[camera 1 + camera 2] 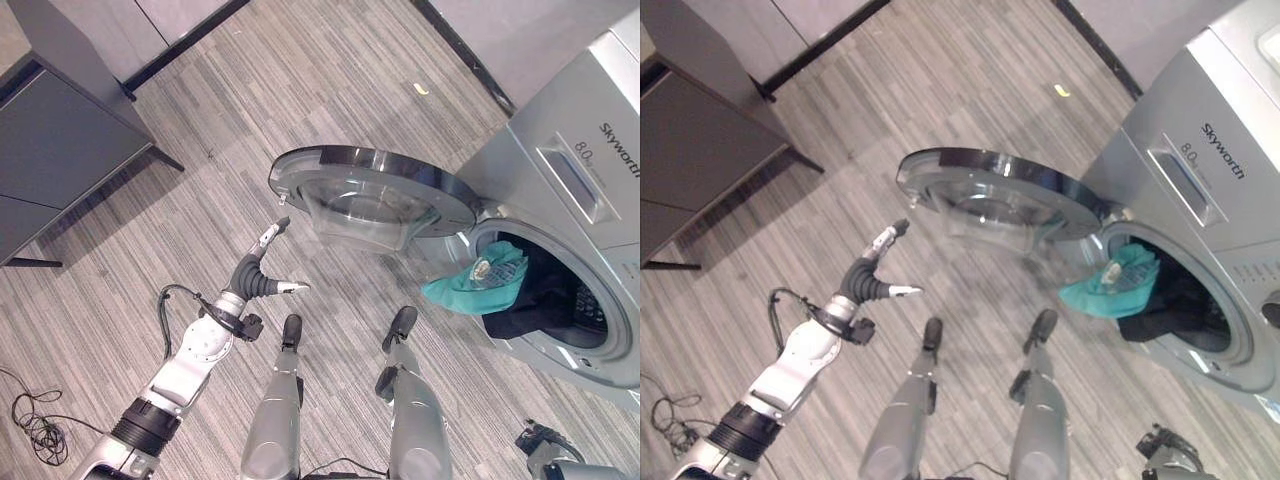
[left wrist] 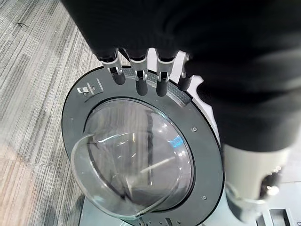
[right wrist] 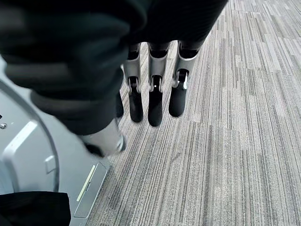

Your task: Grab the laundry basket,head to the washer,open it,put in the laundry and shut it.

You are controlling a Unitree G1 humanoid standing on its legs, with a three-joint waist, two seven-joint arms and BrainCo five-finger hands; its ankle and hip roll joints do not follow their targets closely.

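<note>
Washer (image 1: 560, 200) door (image 1: 375, 195) swung open, teal and dark laundry (image 1: 490, 290) loaded at drum mouth; closing outstanding, left hand (image 1: 262, 262) spread near door rim, right hand (image 3: 155, 89) relaxed, empty.

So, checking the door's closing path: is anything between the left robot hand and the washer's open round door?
Nothing: in the left eye view a bare gap separates the left robot hand from the open round glass-windowed washer door, with striped grey floor beneath.
</note>
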